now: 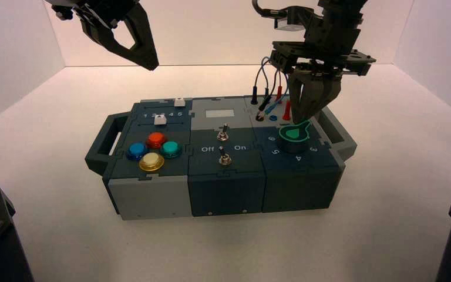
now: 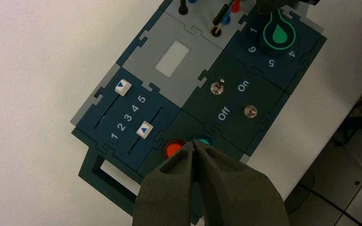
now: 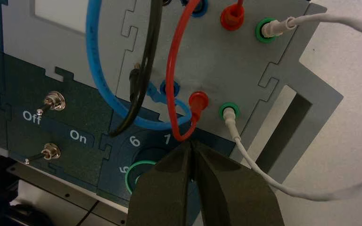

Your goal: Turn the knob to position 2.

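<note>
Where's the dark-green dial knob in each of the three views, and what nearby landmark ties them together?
High view: right part of the box, below the right tool; knob.
Left wrist view: upper right.
Right wrist view: bottom, left of centre, partly hidden by the tool.
Shared landmark: the white digit 6.

Digit 2 hidden, knob (image 3: 135, 180) partly covered by right tool (image 3: 192, 181)

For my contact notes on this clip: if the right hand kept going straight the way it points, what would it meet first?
Probably the knob: the right hand points down at its far side, pointer end. Whether it already touches is unclear.
</note>
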You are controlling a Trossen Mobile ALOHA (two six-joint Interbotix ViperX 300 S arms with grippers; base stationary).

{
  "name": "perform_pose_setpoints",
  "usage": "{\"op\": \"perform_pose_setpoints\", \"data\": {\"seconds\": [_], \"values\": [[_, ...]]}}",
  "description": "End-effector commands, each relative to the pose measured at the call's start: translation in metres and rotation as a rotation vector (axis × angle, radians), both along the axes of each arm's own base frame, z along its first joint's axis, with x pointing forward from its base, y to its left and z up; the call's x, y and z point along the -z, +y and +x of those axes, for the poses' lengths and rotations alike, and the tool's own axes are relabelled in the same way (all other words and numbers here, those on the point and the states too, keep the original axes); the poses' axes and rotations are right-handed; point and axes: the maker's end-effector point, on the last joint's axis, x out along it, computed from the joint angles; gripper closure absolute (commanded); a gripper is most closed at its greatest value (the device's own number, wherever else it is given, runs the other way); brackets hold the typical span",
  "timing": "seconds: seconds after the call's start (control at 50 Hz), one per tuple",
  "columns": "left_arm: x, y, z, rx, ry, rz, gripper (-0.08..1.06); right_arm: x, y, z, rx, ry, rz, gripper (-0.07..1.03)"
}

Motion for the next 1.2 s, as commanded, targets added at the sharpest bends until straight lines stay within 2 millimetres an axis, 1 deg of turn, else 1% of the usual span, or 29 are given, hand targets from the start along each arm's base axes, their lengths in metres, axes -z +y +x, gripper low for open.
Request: {"op": "perform_pose_setpoints", "data": {"seconds": [0.02,0.34,0.5,0.6,0.96,1.1,1.2], "values": [[-0.009,-0.004,0.003,0.009,-0.023,-0.018,1.01,-0.01,0.001,0.003,0.002,-0.024,0.015,0.99],[-0.009,-0.005,0.003,0.009,-0.02,-0.019,1.01,-0.007,-0.001,-0.001,0.001,-0.014,0.008,0.99],[-0.006,-0.014,-0.012,0.081,-0.013,-0.011,1.01,-0.008,0.0,0.0,0.002,-0.017,0.01,0.99],[-0.003,-0.016,-0.017,0.098,-0.004,-0.003,1.01,-0.008,-0.001,0.0,0.0,-0.016,0.008,0.99],[-0.002,-0.017,-0.018,0.105,0.0,0.002,1.01,-0.006,-0.001,0.001,0.0,-0.016,0.005,0.99],[-0.001,-0.017,-0.018,0.105,0.002,0.004,1.01,-0.01,-0.008,0.011,0.02,-0.036,0.001,0.99],[-0.001,-0.017,-0.018,0.105,0.002,0.004,1.01,-0.026,-0.019,0.021,0.041,-0.059,0.0,0.99]]}}
